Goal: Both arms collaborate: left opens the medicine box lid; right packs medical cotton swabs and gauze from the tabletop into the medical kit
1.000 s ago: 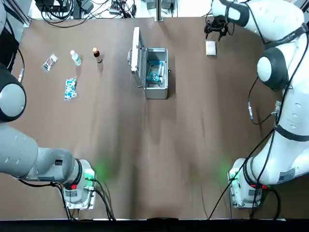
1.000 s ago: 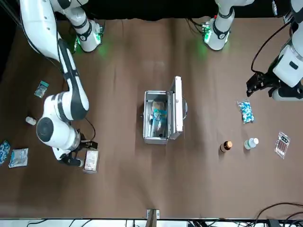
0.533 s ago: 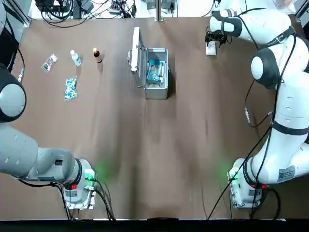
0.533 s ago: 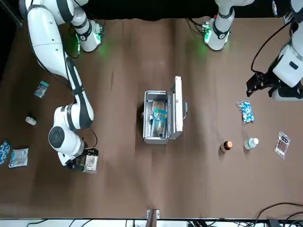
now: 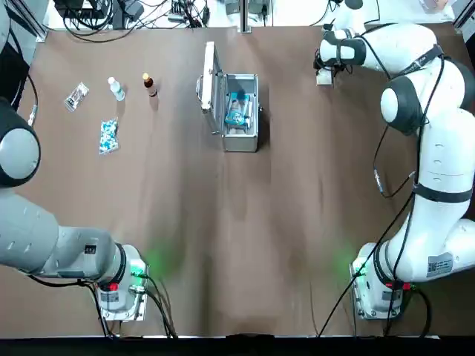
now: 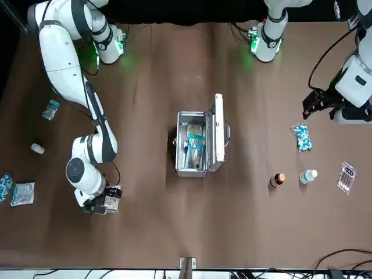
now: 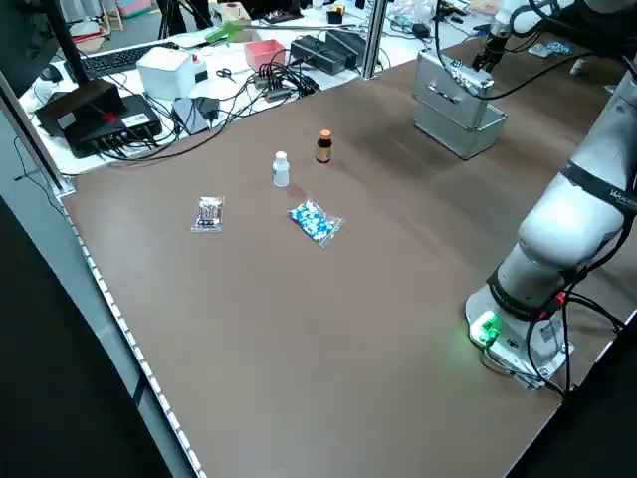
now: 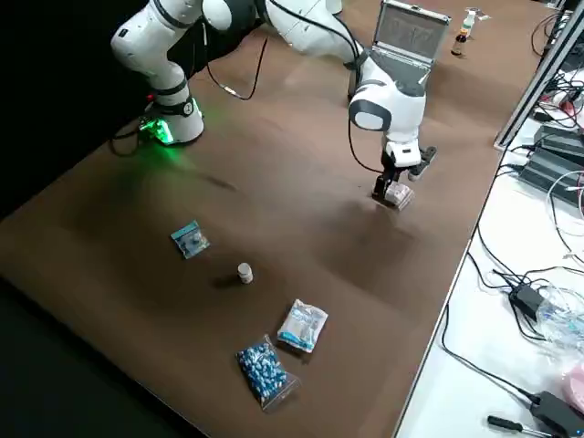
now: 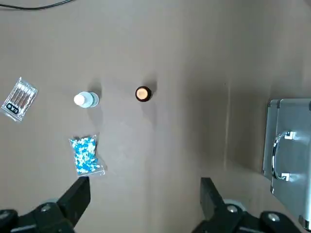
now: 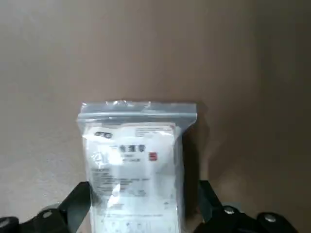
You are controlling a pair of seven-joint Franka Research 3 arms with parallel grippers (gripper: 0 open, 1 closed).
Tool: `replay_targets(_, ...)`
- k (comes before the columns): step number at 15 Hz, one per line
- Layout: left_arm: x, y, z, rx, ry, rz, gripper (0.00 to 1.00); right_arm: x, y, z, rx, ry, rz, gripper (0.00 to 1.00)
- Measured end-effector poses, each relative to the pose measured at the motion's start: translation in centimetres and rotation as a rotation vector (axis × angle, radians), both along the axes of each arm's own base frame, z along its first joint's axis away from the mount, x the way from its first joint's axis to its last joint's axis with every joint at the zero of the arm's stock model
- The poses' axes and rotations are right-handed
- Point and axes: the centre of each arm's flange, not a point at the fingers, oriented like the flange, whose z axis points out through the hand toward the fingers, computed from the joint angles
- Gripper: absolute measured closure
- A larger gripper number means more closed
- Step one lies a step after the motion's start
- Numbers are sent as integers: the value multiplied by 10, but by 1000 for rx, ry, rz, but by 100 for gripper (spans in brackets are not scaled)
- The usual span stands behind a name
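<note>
The right hand (image 10: 138, 221) hung low over the gauze (image 10: 134, 167) near the desk's (image 5: 297, 222) far right corner, fingers spread to either side of the packet, not yet closed. The kit (image 5: 239, 111) stood lid-up mid-desk toward the far edge, swabs (image 5: 236, 111) inside. The left hand (image 9: 141, 213) hovered released, high above the far left corner.

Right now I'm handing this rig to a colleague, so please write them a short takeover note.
Right gripper: open, low over the gauze, fingers on either side, not yet closed.
Left gripper: open, high above the table near the small bottles, holding nothing.
Case: lid up; teal swab packet already inside.
Still to do: grasp the gauze, carry it to the case, drop it in.
</note>
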Motion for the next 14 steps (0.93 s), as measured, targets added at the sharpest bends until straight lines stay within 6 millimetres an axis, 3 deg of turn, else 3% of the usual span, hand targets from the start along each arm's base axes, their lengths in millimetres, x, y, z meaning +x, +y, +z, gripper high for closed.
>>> replay_targets(3, 1, 0, -1, 0, 1, 0, 0, 0, 1, -3, 1, 2, 2, 2)
replay_targets(6, 1, 0, -2, 0, 2, 0, 0, 0, 2, -1, 2, -1, 2, 30)
replay_targets(11, 1, 0, -2, 0, 1, 0, 0, 4, 6, 8, 6, -17, 5, 66)
replay_targets(14, 1, 0, -2, 0, 1, 0, 0, 6, 21, 23, 25, -19, -16, 70)
